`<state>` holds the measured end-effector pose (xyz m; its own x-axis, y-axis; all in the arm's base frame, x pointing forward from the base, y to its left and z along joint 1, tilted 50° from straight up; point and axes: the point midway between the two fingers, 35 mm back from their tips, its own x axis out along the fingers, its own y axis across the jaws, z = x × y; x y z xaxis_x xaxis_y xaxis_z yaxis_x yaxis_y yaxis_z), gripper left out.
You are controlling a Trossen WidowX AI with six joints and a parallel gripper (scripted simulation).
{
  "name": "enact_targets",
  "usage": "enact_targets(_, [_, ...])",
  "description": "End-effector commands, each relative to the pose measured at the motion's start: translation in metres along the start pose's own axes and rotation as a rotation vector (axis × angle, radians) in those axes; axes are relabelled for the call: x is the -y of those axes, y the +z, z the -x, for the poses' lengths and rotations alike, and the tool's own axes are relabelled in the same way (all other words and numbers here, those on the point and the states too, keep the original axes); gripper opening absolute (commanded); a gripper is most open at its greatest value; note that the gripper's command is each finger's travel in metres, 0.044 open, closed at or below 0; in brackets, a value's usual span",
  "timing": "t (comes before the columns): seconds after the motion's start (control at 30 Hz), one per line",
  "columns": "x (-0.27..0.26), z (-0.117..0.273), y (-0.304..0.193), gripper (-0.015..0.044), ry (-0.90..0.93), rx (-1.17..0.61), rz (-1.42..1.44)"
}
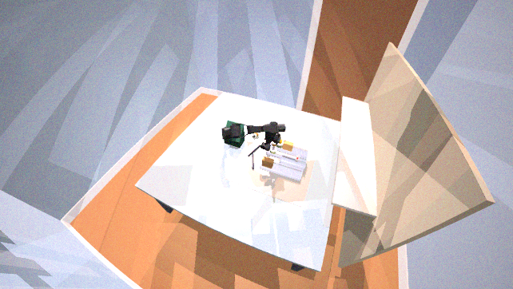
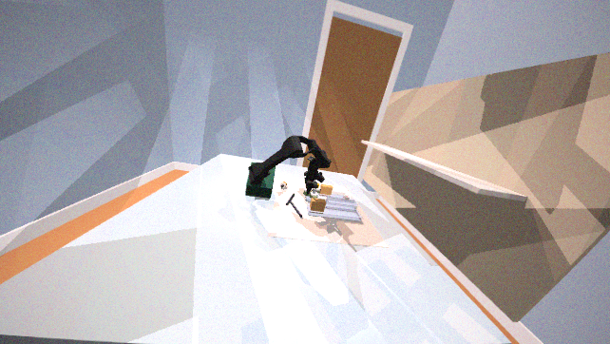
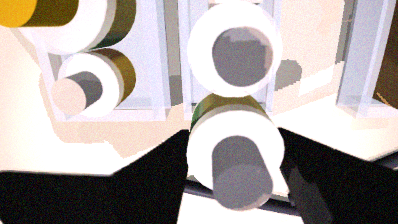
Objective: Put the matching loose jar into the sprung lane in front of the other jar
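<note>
My gripper (image 3: 231, 136) (image 2: 310, 190) is shut on a jar (image 3: 231, 106) with a green and olive body, white shoulder and grey knob. The held jar is at the front mouth of the middle lane, its body partly between the lane walls. Whether its base touches the lane floor is hidden. The jar in the lane (image 3: 197, 55), white-topped with a grey knob, is directly behind it; they look touching or nearly so. The lane rack (image 1: 297, 176) (image 2: 349, 216) (image 3: 161, 75) is pale and see-through. The pusher plate is mostly hidden by the lane jar.
The left lane holds a jar with a pinkish knob (image 3: 70, 95) and a yellow-knobbed one (image 3: 92, 25). An orange block (image 1: 288, 145) (image 2: 326, 189) and a brown block (image 1: 268, 162) (image 2: 317, 204) are at the rack. A dark T-shaped tool (image 2: 295, 207) and a small object (image 1: 256, 136) (image 2: 283, 184) lie nearer the arm base.
</note>
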<state>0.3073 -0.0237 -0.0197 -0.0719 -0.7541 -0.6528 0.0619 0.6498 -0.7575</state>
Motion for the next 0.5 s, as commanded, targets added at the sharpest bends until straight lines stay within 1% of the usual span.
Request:
enact_targets(0.0, [0.0009, 0.0036, 0.0092, 0.0, 0.0, 0.022, -0.01])
enact_targets(0.47, [0.0015, 0.0045, 0.0149, 0.0, -0.001, 0.022, -0.01])
